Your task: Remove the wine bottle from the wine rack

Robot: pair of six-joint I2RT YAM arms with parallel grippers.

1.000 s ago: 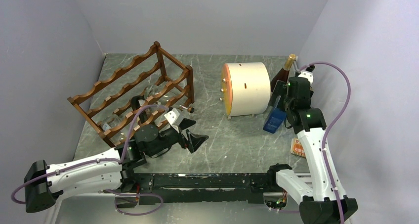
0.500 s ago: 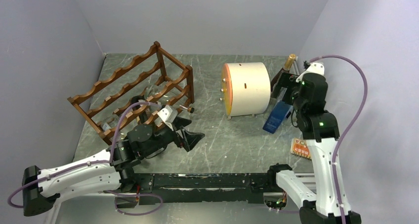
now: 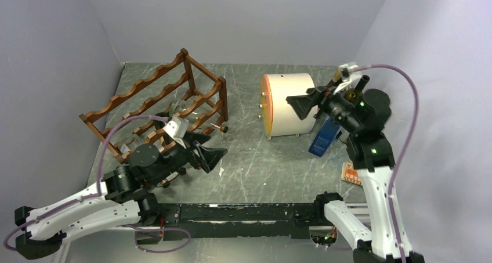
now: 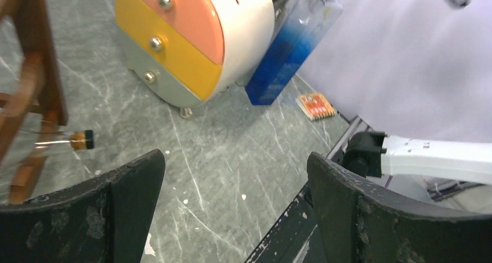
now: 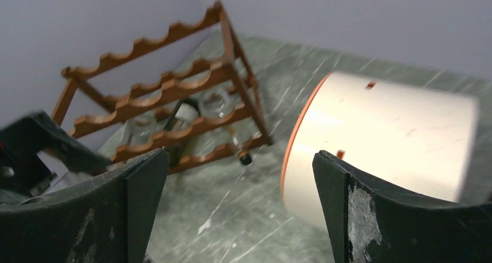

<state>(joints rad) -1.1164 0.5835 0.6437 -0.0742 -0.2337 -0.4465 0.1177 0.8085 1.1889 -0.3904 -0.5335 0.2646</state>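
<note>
The reddish-brown wine rack [image 3: 155,103] stands at the left rear. Clear glass bottles lie on its lower tiers. One wine bottle's neck with a dark cap [image 3: 223,128] pokes out at the rack's right end. It also shows in the left wrist view [image 4: 81,140] and the right wrist view [image 5: 244,157]. My left gripper [image 3: 212,156] is open and empty, high over the table, just in front of and above that cap. My right gripper [image 3: 300,104] is open and empty, raised over the cream drum and facing the rack [image 5: 168,92].
A cream cylindrical drum [image 3: 292,104] with an orange and yellow face lies at centre right. A blue bottle [image 3: 322,140] leans beside it, with a brown gold-topped bottle [image 3: 338,73] behind. A small orange packet [image 3: 350,173] lies by the right arm. Walls close in on three sides.
My left gripper has drawn back to the left, closer to the rack. My right arm has lifted and swung left, from beside the brown bottle to over the drum.
</note>
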